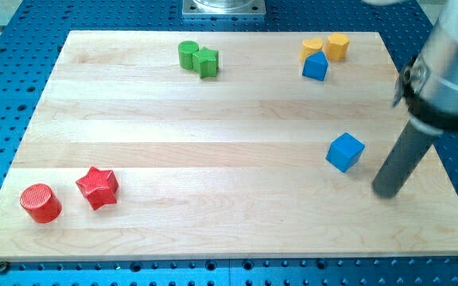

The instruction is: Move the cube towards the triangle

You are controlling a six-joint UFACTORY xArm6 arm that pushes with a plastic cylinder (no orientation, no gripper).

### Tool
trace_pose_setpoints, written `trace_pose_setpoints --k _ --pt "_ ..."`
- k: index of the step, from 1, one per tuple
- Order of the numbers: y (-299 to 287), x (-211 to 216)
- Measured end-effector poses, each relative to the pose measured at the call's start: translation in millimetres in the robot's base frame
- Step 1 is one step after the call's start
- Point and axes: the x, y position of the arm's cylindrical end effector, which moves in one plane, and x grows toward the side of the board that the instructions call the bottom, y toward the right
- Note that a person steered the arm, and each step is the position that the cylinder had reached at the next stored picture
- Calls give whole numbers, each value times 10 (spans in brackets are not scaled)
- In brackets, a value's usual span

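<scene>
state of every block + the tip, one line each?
blue cube: alone, upright, untouched
my tip: on the board, at the cube's lower right, apart
blue triangle: touching yellow blocks
green blocks: touching pair, the view's top
red star: beside red cylinder, apart

a pale wooden board (213, 119) carries eight blocks. near the view's top a green cylinder (188, 54) touches a green star (207, 62). toward the top right a yellow cylinder (312, 47) and yellow hexagon (338, 46) sit beside a blue triangle (315, 66). a blue cube (345, 152) sits at right, alone. at the bottom left, a red cylinder (40, 202) stands near a red star (97, 187).
</scene>
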Motion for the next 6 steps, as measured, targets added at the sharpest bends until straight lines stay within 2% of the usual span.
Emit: trace_pose_setpoints --k 1,3,4,5,6 --pt "-543 -110" --pt "-355 -1015" --pt "-375 -906" --pt "-255 -517" --pt "72 -691"
